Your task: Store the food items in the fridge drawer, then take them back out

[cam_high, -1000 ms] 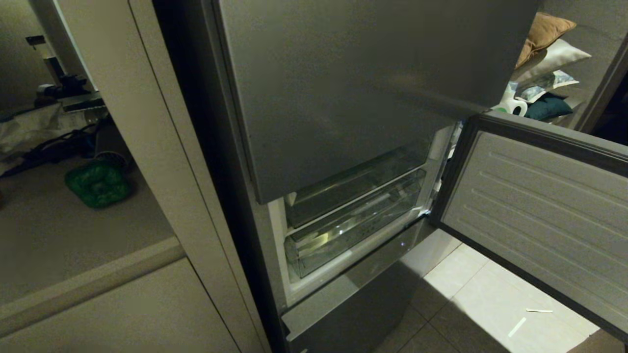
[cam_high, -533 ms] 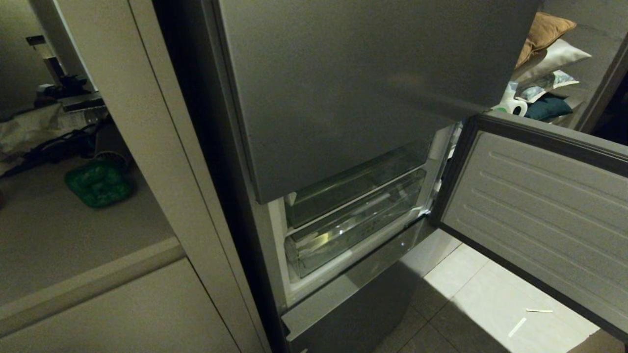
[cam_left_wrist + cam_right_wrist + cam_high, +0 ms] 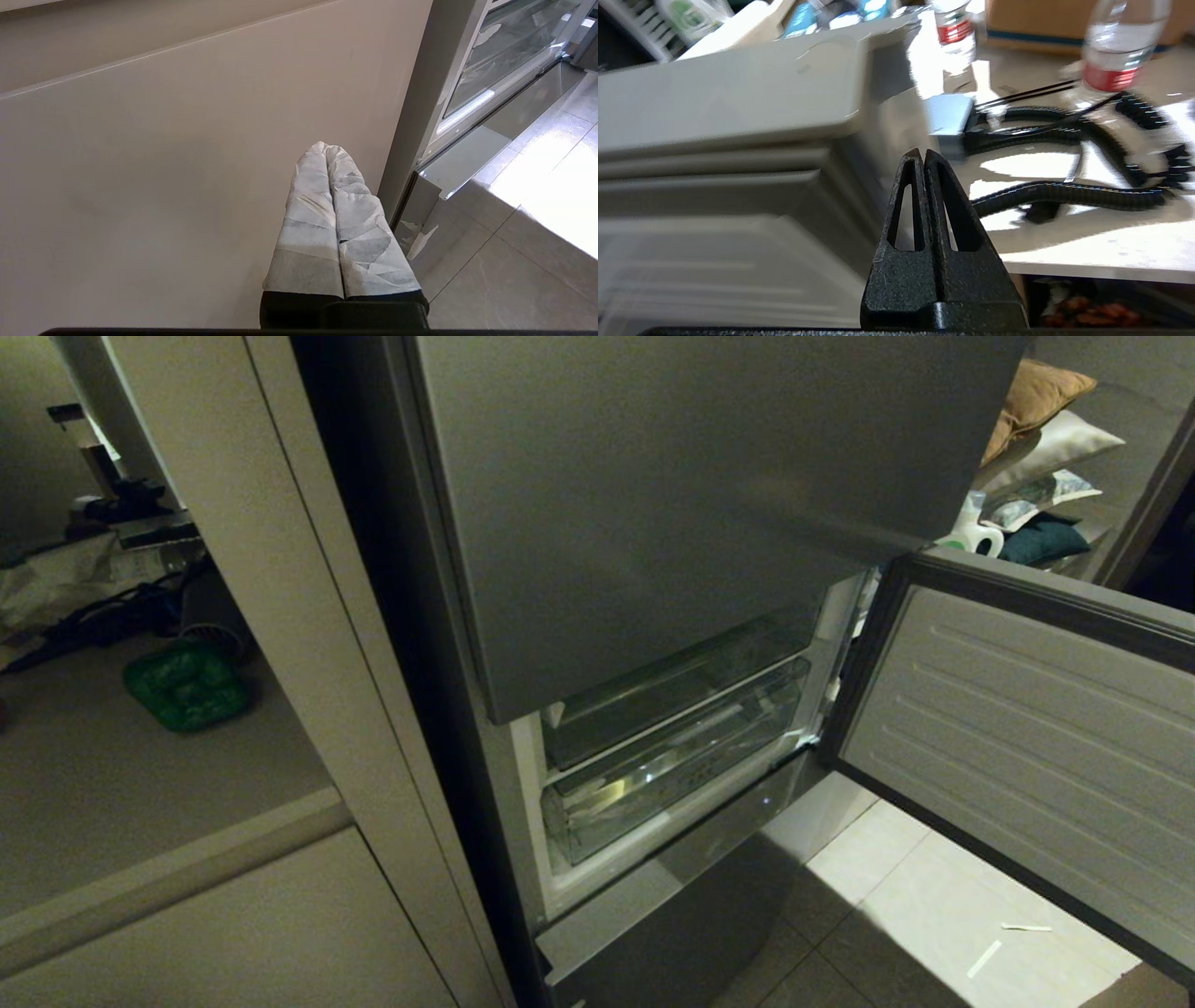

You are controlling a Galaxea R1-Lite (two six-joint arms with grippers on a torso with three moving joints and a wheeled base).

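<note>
Left gripper [image 3: 327, 148]: two long tapered fingers [image 3: 310, 224] wrapped in wrinkled pale grey-white tape or cloth, creased and patchy, rising from a black base block. Right gripper [image 3: 920, 153]: bare black fingers [image 3: 952, 219] with grainy textured finish, pointed tips, each with a long triangular cut-out slot, on a black base.

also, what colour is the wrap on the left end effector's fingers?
White with grey mottling, on the left end effector fingers; clearest in the left wrist view.

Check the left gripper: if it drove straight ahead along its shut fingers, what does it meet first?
Probably the flat beige cabinet panel; the left gripper aims at it, left of the grey fridge side. Depth unclear.
</note>
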